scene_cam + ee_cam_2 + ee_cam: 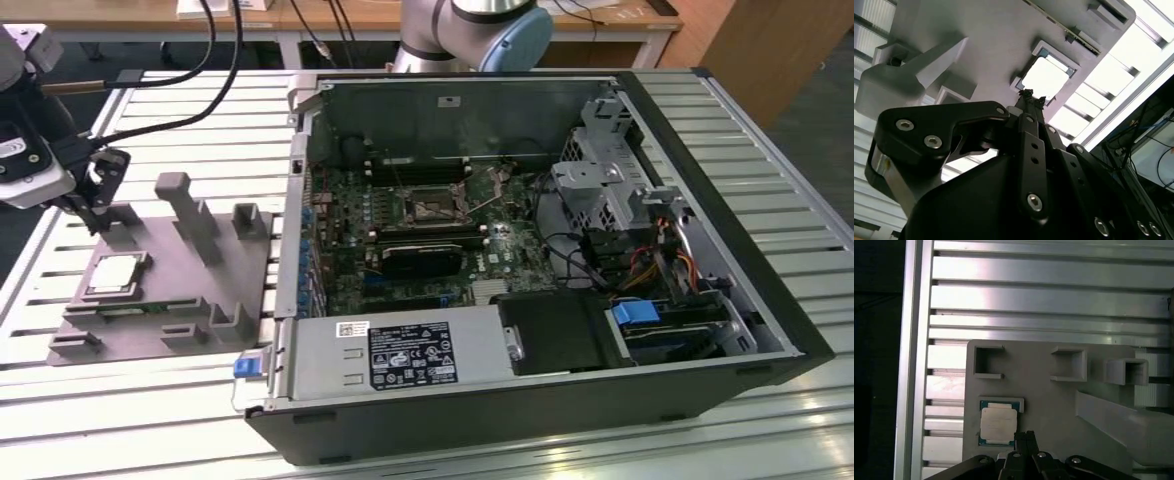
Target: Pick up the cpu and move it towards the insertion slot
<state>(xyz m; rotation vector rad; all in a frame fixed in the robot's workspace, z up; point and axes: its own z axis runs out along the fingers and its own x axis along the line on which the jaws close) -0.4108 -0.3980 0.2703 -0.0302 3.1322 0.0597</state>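
The fingers (pixel 1024 437) are seen pressed together, and nothing is held between them. The cpu (pixel 998 424) is found just beside the fingertips and a little under them, laid flat in its pocket on the grey plate (pixel 1054 405). The insertion slot (pixel 434 205) is set well apart from the fingers, inside the open computer case (pixel 534 420), toward the exterior view's right.

The step in hand is judged to be the reach for the cpu. To do it well, the fingers should be opened first and brought right over the chip, so that one finger is put on each side. The thin edges should be gripped, not the shiny top. The chip should be kept flat and lifted straight up, so it is not scraped or tipped.

One cpu is counted, one insertion slot, one grey plate, one computer case and two fingers.
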